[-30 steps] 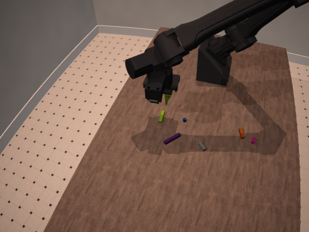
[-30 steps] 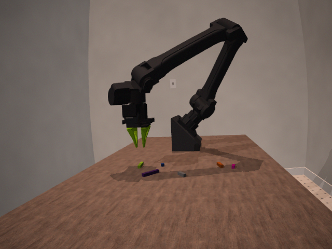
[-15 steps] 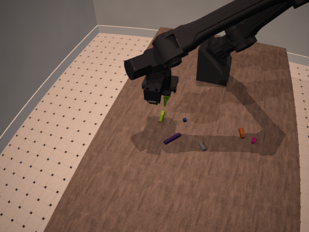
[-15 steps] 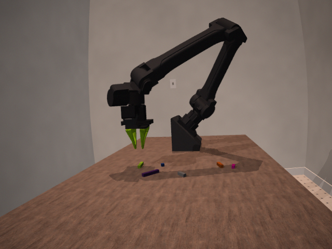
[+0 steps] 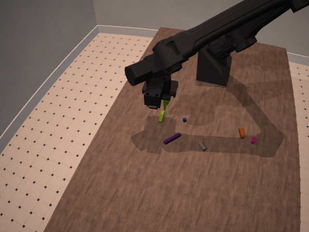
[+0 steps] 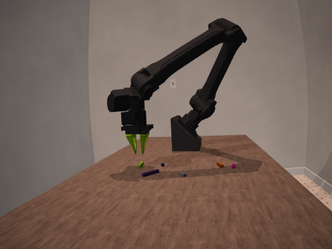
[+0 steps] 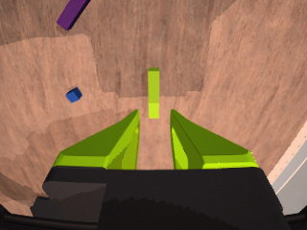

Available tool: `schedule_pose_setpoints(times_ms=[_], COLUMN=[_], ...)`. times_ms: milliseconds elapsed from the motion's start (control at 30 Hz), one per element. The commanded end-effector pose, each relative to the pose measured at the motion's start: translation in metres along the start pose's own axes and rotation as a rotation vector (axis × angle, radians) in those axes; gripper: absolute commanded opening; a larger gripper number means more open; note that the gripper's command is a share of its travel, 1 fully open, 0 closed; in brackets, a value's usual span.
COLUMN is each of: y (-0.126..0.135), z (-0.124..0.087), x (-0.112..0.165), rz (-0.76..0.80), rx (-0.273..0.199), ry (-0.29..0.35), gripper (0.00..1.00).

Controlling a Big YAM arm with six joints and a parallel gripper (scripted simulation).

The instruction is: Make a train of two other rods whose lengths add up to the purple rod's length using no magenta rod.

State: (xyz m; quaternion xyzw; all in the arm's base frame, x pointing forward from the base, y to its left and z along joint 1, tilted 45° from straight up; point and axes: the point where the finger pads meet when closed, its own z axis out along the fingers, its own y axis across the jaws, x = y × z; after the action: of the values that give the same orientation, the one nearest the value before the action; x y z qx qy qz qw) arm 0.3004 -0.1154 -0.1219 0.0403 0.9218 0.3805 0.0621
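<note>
The lime rod (image 5: pixel 161 116) lies flat on the wooden table, also in the exterior view (image 6: pixel 140 164) and the wrist view (image 7: pixel 153 92). My gripper (image 5: pixel 165 106) hangs above it, clear of the table (image 6: pixel 138 152). Its fingers are narrowed to a small gap, with nothing between them (image 7: pixel 153 115), and the rod lines up with the gap. The blue rod (image 5: pixel 184 120) lies a little to the right of the lime rod. The purple rod (image 5: pixel 172 138) lies nearer the front.
The grey rod (image 5: pixel 202 146) lies right of the purple rod. The orange rod (image 5: pixel 241 133) and the magenta rod (image 5: pixel 253 140) lie close together at the far right. The arm's base (image 5: pixel 212 67) stands at the back of the table.
</note>
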Motion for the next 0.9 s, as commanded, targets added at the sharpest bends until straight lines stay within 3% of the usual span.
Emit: schedule_pose_setpoints(times_ms=[0,867], y=[0.001,0.001], z=[0.014,0.033], x=[0.001,0.002], rz=[0.009,0.009], rx=[-0.004,-0.004], ry=[0.012,0.013], gripper=[0.24,0.24])
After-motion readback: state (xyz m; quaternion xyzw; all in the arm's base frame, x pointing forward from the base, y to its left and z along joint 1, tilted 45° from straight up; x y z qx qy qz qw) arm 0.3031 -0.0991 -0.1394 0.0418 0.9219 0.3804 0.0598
